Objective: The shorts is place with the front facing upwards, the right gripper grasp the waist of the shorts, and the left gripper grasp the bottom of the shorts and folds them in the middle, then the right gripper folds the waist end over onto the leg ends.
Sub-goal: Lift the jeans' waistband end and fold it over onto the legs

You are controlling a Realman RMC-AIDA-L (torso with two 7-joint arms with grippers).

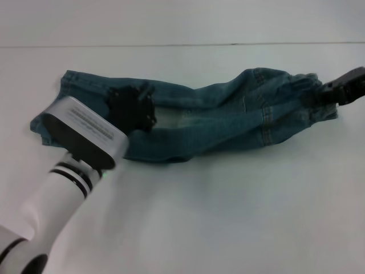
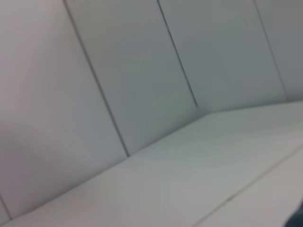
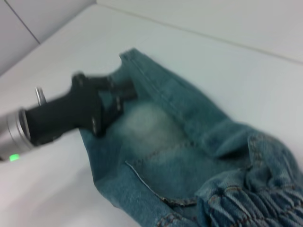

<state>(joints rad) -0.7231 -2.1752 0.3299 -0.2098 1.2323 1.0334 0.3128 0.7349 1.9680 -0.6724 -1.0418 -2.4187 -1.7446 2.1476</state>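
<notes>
Blue denim shorts [image 1: 228, 120] lie stretched in a long band across the white table, doubled over lengthwise. At the far right, my right gripper [image 1: 329, 91] is shut on the puckered waist [image 1: 296, 83], which bunches toward it. My left gripper [image 1: 148, 107] reaches in from the lower left over the leg ends [image 1: 63, 85] and is closing on the denim at the bottom of the shorts. In the right wrist view, the left gripper [image 3: 127, 92] is still partly open at the hemmed edge of the shorts [image 3: 189, 142], with the gathered waist [image 3: 255, 198] close to the camera.
The white table [image 1: 228, 217] spreads wide in front of the shorts and behind them. A pale panelled wall [image 2: 142, 71] stands behind the table's far edge. Nothing else lies on the table.
</notes>
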